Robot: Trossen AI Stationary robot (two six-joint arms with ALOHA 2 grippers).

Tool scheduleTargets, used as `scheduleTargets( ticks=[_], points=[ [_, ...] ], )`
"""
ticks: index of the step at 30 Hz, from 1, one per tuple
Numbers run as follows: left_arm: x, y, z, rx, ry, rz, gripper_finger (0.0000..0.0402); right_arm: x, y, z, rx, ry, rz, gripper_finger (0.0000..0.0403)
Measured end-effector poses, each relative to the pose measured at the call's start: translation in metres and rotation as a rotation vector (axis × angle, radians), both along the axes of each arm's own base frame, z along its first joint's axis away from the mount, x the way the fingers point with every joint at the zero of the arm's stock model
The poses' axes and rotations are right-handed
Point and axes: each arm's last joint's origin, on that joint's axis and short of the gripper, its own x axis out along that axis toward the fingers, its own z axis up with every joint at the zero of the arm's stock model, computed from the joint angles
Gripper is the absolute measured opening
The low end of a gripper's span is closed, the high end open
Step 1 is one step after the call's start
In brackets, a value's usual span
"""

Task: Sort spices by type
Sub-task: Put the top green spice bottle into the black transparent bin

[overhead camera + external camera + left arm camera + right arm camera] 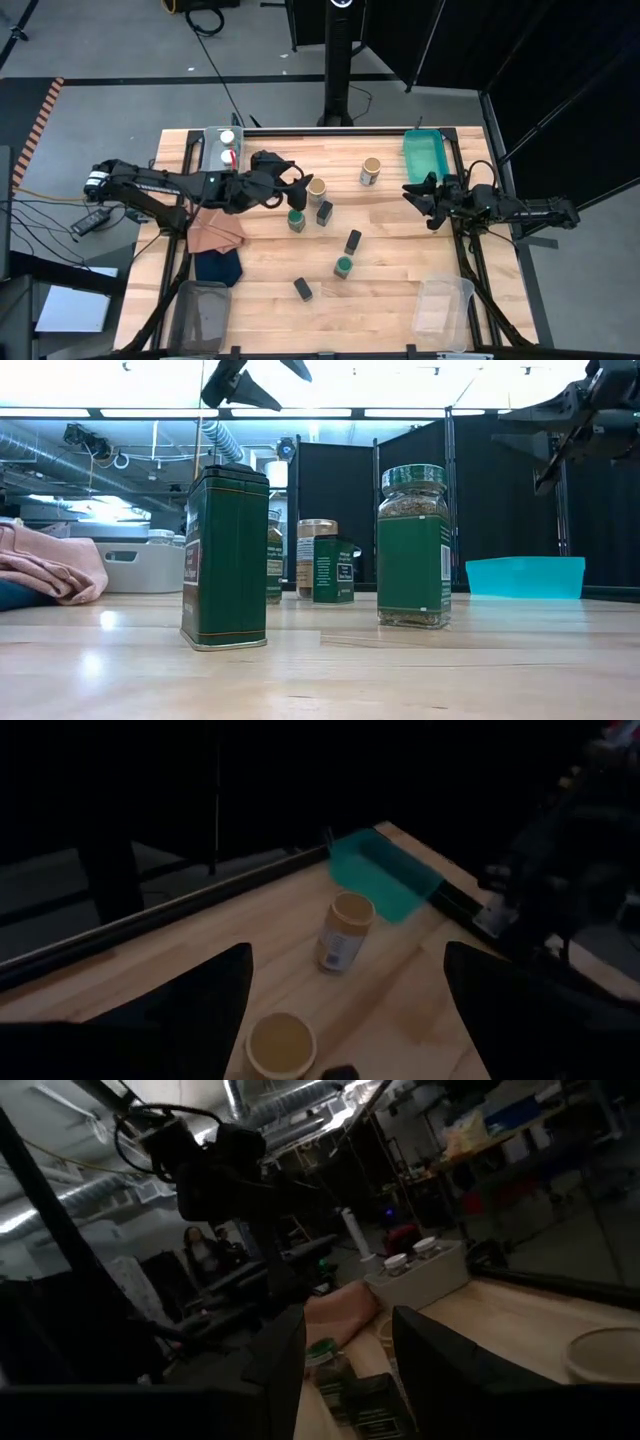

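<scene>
A: Risk check. Left claw (296,181) hangs above the counter (400,270), fingers spread wide, nothing between them. Directly beneath sits a tan-lidded jar (316,189), with a black tin (325,212) and a green-lidded jar (297,220) crowded at its 6 and 7 o'clock.

B: So a straight drop could clip a neighbour?

A: My read, yes. The tin stands narrow and upright and would likely topple if a finger lands on it instead of beside the jar.

B: Right side?

A: Right claw (421,195) waits at the counter's 3 o'clock edge, just below the teal tray (427,157). Fingers partly open, holding nothing, touching nothing.

B: Rest of the spices?

A: Second tan-lidded jar (371,172) at 12 o'clock. Another tin (353,241), green-lidded jar (344,266) and tin (303,289) trail toward 6. Two white-lidded jars (228,137) sit in the grey bin (212,150) at 10.
</scene>
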Motion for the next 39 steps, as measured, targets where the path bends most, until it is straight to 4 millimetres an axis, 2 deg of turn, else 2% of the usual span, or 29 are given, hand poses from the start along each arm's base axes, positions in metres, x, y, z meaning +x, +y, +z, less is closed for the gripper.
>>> scheduleTargets(
  ticks=[4, 10, 15, 22, 29, 32, 36, 39],
  points=[
    [-0.001, -0.018, -0.001, 0.000, 0.028, -0.124, 0.0335, 0.000, 0.002, 0.000, 0.029, -0.008, 0.063, 0.0160],
    [-0.010, -0.062, -0.009, -0.034, 0.135, -0.428, 0.0335, 0.001, 0.004, 0.000, 0.111, -0.022, 0.151, 0.0160],
    [-0.024, -0.080, -0.025, -0.081, 0.279, -0.436, 0.0335, 0.001, 0.004, 0.000, 0.213, -0.039, 0.182, 0.0160],
    [-0.031, -0.099, -0.023, -0.098, 0.235, -0.442, 0.0335, 0.000, 0.009, 0.006, 0.344, -0.099, 0.327, 0.0160],
    [-0.031, -0.107, -0.017, -0.127, 0.144, -0.447, 0.0335, -0.013, 0.014, 0.038, 0.261, -0.439, 0.418, 0.0160],
    [-0.028, -0.108, -0.012, -0.135, 0.081, -0.444, 0.0335, -0.019, 0.014, 0.055, 0.204, -0.515, 0.420, 0.0160],
    [-0.024, -0.110, -0.004, -0.121, 0.004, -0.453, 0.0335, -0.024, 0.016, 0.085, 0.127, -0.567, 0.413, 0.0160],
    [-0.022, -0.111, 0.000, -0.115, -0.042, -0.455, 0.0335, -0.026, 0.017, 0.116, 0.055, -0.603, 0.399, 0.0160]
  ],
)
